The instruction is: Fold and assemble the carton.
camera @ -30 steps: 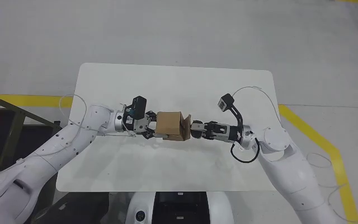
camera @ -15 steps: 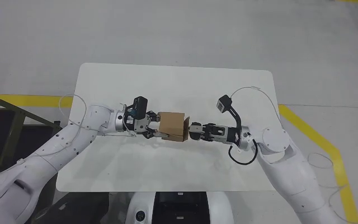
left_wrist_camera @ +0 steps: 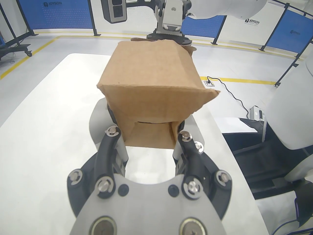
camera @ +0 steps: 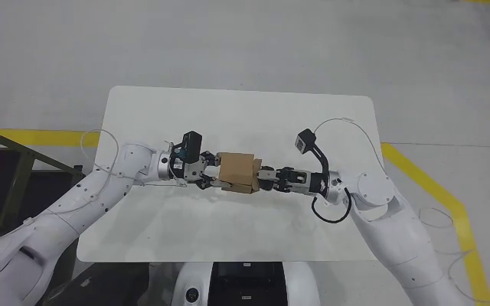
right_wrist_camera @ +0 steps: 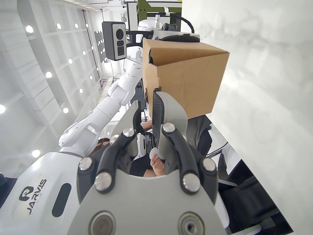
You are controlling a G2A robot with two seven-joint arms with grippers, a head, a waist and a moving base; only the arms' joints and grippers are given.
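Carton (camera: 236,171): centre frame, over worktop (camera: 230,115), between both grippers.
Left gripper (left_wrist_camera: 146,135): clamped across carton's end.
Right gripper (camera: 260,177): fingers slightly parted, empty, pressing opposite end flap.
Advice: push squarely, brace firmly, so flap seats.

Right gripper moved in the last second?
Yes. The right gripper moved toward the carton, away from the right edge of the table.

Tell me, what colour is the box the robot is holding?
It is a plain brown cardboard carton, with no pattern. The left wrist view shows it best.
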